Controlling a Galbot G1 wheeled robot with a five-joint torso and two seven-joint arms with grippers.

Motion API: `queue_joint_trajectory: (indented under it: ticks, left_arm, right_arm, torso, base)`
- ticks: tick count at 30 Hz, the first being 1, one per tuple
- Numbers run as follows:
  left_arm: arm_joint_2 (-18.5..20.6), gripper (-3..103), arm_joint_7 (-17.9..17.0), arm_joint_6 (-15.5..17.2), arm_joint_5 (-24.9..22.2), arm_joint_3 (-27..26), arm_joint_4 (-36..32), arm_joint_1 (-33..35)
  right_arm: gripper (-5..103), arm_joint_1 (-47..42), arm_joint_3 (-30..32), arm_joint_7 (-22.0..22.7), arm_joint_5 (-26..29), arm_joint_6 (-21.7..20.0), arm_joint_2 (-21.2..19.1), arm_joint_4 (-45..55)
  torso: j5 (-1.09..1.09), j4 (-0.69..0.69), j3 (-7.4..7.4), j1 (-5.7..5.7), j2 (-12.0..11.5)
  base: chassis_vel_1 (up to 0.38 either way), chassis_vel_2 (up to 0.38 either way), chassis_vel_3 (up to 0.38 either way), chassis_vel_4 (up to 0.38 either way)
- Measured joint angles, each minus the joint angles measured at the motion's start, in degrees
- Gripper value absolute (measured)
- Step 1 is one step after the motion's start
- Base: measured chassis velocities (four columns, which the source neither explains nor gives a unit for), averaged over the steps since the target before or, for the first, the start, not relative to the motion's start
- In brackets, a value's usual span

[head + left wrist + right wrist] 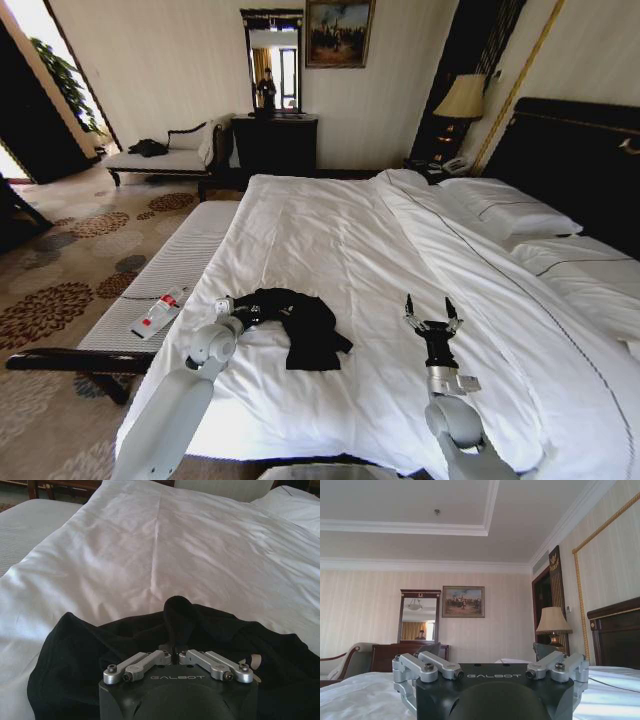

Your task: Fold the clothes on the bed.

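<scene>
Left tool (243, 313) down on bed (330, 230), fingers pinched tight on raised fold of black T-shirt (300, 325). Left wrist view: T-shirt (90, 650) bunched around and just ahead of tool (174, 655), white duvet (165, 550) stretching beyond. Right tool (432, 320) upright above duvet, well to right of shirt, fingers spread wide, nothing between them. Right wrist view: tool (492, 672) wide apart, facing far wall. Red-and-white bottle (159, 312) on bench (185, 255) left of left tool.

T-shirt (300, 325) lettering hidden — bunched | left hand (176, 656) fingertips buried in cloth | bed (560, 330) cut off at edge
</scene>
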Motion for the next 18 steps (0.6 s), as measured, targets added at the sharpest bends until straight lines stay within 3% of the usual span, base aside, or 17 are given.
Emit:
queue_joint_trajectory:
  ticks: [8,11,15,18]
  left_arm:
    - [0.06,2,0.00,-0.33,0.06,-0.91,-0.70,0.81]
    - [0.78,2,1.38,-1.16,1.84,-2.76,-3.39,3.24]
    - [1.18,2,2.59,-1.87,3.57,-3.88,-4.89,5.25]
    - [1.03,2,3.73,-3.12,6.77,-4.43,-5.21,6.92]
  right_arm:
    - [100,0.03,-0.65,0.90,1.31,-0.09,-0.65,-0.14]
    - [100,0.89,-3.26,2.61,9.97,-2.14,-2.83,0.87]
    - [100,2.40,-4.88,2.66,13.07,-2.67,-4.68,0.70]
    - [100,6.95,-10.52,3.20,23.08,-7.89,-10.80,0.98]
  torso:
    - [0.00,-0.01,0.00,0.00,0.00]
    - [0.00,-0.01,0.00,0.00,0.00]
    - [0.01,0.01,0.00,0.00,0.00]
    - [0.00,0.01,0.00,0.00,0.00]
  base:
    - [0.000,0.000,0.000,0.000]
    - [0.000,0.000,0.000,0.000]
    - [0.000,0.000,0.000,0.000]
    - [0.000,0.000,0.000,0.000]
